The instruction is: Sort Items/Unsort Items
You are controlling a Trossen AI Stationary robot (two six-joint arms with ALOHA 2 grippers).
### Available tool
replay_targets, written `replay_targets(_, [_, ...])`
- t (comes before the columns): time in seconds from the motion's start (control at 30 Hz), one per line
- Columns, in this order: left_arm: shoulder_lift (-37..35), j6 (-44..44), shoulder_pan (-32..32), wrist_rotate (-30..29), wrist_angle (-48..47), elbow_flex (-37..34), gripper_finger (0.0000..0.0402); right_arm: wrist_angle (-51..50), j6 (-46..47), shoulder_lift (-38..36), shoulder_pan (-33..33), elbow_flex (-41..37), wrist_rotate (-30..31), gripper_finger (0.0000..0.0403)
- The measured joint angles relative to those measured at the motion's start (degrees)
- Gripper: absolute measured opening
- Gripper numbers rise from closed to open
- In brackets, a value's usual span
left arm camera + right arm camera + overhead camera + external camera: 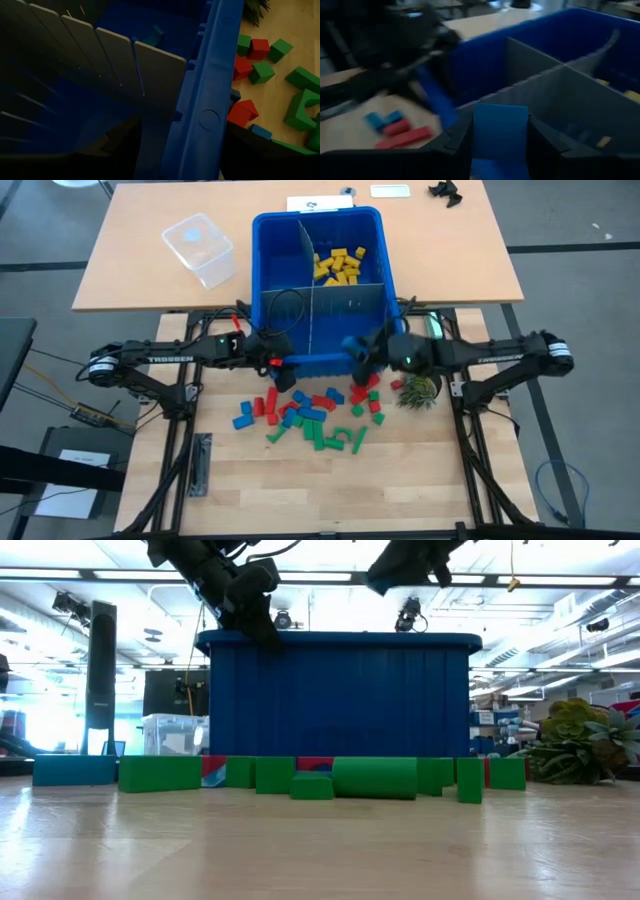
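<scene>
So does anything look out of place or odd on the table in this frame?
One oddity: a small spiky green plant lies on the wooden table beside the loose red, green and blue toy blocks, unlike anything being sorted. The grey divider sheet in the large blue plastic bin bows sideways.

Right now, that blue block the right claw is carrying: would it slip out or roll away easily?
Probably not. The blue block looks flat-sided, so the right claw, closed on it, likely has even faces to press. It appears small and rigid, probably light. Dropped into the blue bin, it would likely settle rather than roll.
</scene>
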Motion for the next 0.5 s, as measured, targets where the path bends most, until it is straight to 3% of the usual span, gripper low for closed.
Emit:
replay_targets(0.27, [0.00,0.03,0.00,0.00,-0.02,0.00,0.0231,2.07,-0.39,3.74,-8.39,-0.02,-3.78,0.0174])
replay_targets(0.5, [0.02,0.20,0.00,0.00,-0.04,0.00,0.0231,2.01,-0.19,2.81,-5.24,-0.03,-10.01,0.0237])
